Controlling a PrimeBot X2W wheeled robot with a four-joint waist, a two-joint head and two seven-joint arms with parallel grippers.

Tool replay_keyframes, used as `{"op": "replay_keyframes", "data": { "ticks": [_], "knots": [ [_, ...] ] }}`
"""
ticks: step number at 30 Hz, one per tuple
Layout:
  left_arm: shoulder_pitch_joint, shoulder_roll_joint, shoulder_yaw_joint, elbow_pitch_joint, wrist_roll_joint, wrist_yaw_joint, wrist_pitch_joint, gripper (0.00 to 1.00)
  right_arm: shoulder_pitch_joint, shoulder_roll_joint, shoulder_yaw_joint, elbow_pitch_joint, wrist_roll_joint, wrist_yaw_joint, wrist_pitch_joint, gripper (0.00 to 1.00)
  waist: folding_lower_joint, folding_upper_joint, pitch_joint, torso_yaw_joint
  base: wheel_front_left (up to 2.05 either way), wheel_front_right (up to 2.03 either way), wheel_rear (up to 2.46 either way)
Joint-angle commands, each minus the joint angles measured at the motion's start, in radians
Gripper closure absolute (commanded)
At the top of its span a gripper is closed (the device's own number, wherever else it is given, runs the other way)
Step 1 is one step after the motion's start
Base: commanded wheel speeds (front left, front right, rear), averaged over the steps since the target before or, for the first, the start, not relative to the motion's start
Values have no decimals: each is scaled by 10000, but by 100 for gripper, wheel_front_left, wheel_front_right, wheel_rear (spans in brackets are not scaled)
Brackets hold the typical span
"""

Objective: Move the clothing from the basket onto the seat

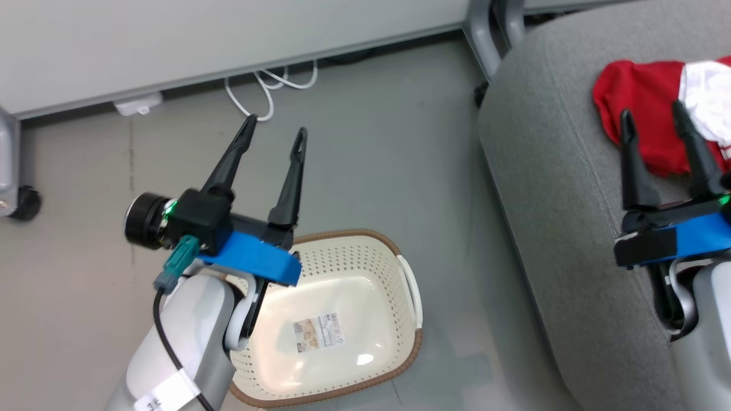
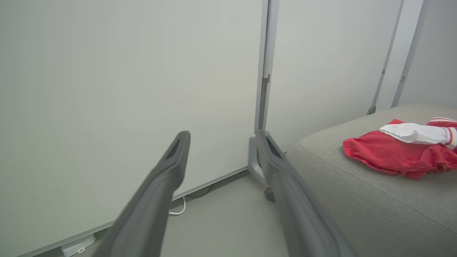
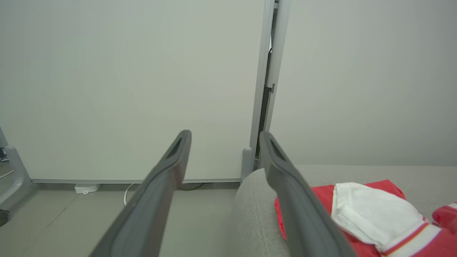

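The left arm reaches forward from the near left, its pale forearm rising over the near-left corner of the basket [image 1: 365,233]. The left pincer [image 1: 276,125] is held above the grey floor [image 1: 371,142], its two dark fingers pointing to the far side and spread wide apart with nothing between them. In the left wrist view the fingers frame the pale wall panel [image 2: 107,89] and a grey upright post [image 2: 266,71].

The right arm comes up at the near right over the seat [image 1: 559,171]. The right pincer [image 1: 651,108] is also open and empty. Its fingers point away from the robot and their tips are above the near edge of the clothing [image 1: 645,85]. Whether they touch the fabric cannot be told from the head view. In the right wrist view the fingers stand clear above it.

The clothing lies in a crumpled heap on the far right part of the seat, red with a white panel on top and a striped edge. The basket stands on the floor to the left of the seat. Its cream smooth bottom is bare and carries a printed label [image 1: 318,333]. A white cable [image 1: 268,91] loops on the floor at the foot of the wall panel, with a small white plug block [image 1: 137,104] to its left. A dark caster wheel [image 1: 25,202] sits at the far left edge.
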Motion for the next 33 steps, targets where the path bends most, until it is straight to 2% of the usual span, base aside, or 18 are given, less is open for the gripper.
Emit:
{"op": "replay_keyframes", "data": {
  "ticks": [1, 12, 18, 26, 33],
  "knots": [
    [372, -141, 425, -89, 239, -89, -28, 0, 282, 155, 85, 64, 110, 1, -33, 0, 2, 0, -572, 529, 0, 0, 0],
    [2403, -973, 3142, -435, 1378, -302, -28, 0, 1210, 761, 490, 116, 183, 1, -33, 0, 2, 0, -1641, 1184, 0, 0, 0],
    [3394, -1281, 4153, -726, 1638, -577, -28, 0, 2057, 1079, 587, 33, 260, 1, -33, 0, 2, 0, -2160, 1308, 0, 0, 0],
    [4295, -1444, 4494, -796, 1844, -948, -29, 0, 3061, 1374, 347, -210, 261, 1, -33, 0, 2, 0, -2587, 1424, 0, 0, 0],
    [4573, -1456, 4396, -841, 1669, -965, -29, 0, 3609, 1437, 25, -365, 275, 1, -33, 0, 2, 0, -2700, 1532, 0, 0, 0]
  ]
}}
